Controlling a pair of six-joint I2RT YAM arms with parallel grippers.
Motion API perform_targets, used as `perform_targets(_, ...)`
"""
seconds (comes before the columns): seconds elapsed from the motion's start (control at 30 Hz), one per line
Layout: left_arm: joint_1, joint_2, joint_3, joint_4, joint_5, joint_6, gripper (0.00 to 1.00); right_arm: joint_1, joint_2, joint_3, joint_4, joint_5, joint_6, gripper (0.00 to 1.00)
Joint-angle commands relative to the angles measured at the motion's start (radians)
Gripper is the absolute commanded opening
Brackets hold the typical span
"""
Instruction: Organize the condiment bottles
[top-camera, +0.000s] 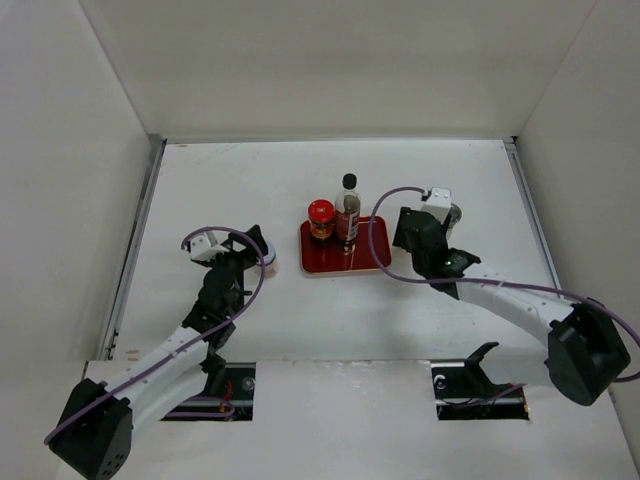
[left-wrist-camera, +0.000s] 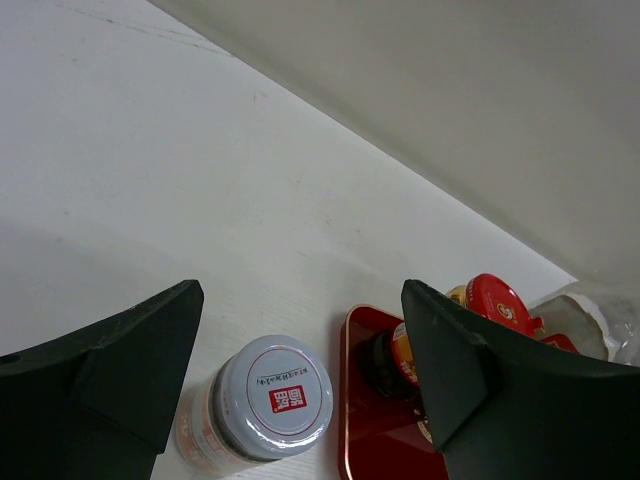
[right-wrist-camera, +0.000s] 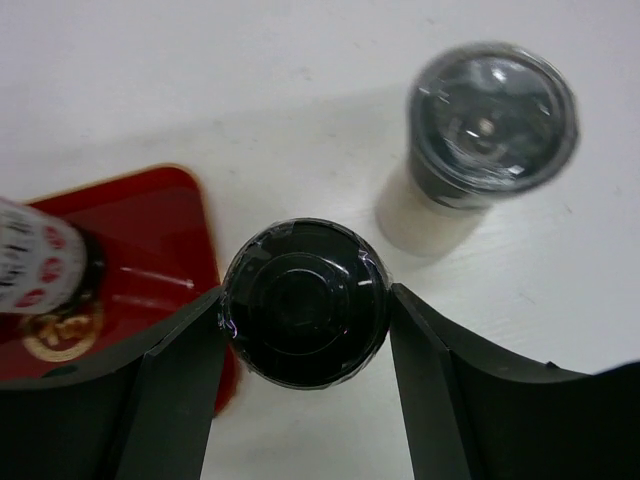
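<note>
Our right claw grips the upright black-capped bottle by its cap — tray just left of it — left claw wide.

Left arm reaches forward from its base, elbow bent, wrist roughly level. Left tool is wide open, fingers well apart, neither touching anything. Right arm stretches forward and inward, wrist pitched slightly down. Right tool points forward and slightly down, its fingers pressed against both sides of the cap of a black-capped bottle, gripping it.
</note>
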Motion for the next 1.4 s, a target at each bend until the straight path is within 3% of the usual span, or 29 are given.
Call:
perform_targets(0.0,-0.006,0.007,0.005,0.046,0.007,-0.008,0.8,0.042,0.034,0.126,0.213,0.015,-0.072,0.52)
perform_targets(0.2,0.012,-0.011,-0.003,0.04,0.007,-0.007,0.8,0.068,0.2,0.22,0.357,-0.045,-0.101,0.53)
perform_targets(0.47,0.009,0.001,0.0,0.043,0.002,-0.007,0.8,0.07,0.313,0.275,0.413,-0.089,-0.092,0.54)
perform_targets(0.83,0.02,0.042,0.022,0.021,-0.001,-0.003,0.82,0.07,0.363,0.24,0.41,-0.079,-0.049,0.78)
perform_targets(1.07,0.01,0.036,0.106,-0.158,-0.025,0.019,0.9,0.07,0.225,0.172,0.375,-0.02,-0.011,0.92)
perform_targets(1.23,-0.005,0.051,0.224,-0.42,-0.061,0.035,0.92,0.07,0.039,0.025,0.385,-0.003,0.068,0.94)
perform_targets(1.37,-0.028,0.143,0.287,-0.528,-0.046,0.057,0.93,0.073,-0.102,-0.097,0.405,-0.011,0.109,0.95)
